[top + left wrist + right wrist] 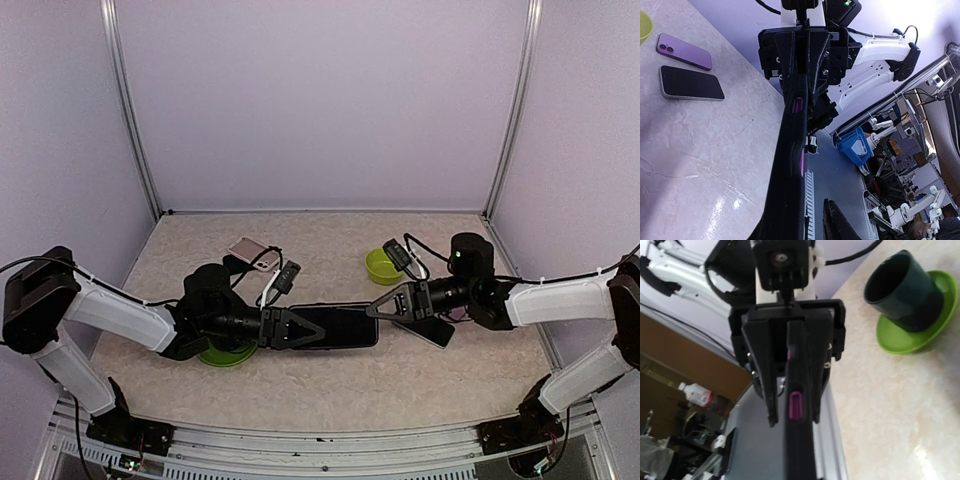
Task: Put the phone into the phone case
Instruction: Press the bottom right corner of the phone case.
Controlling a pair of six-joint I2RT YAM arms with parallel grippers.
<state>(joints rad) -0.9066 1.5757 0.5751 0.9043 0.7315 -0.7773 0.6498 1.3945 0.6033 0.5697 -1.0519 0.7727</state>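
Right tool [380,305] is pinching one end of the phone case [340,326] (left tool [300,328] straddling the other, jaws parted); seating seems underway, next needing a firm closing press.

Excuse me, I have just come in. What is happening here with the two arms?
Both arms are working on one black phone case, one at each end. The right gripper is shut on its right end. The left gripper flanks its left end, but whether it grips is not clear. A purple side button shows on the case's edge, so a phone may already sit inside. A purple phone and a dark-screened phone lie flat on the table.
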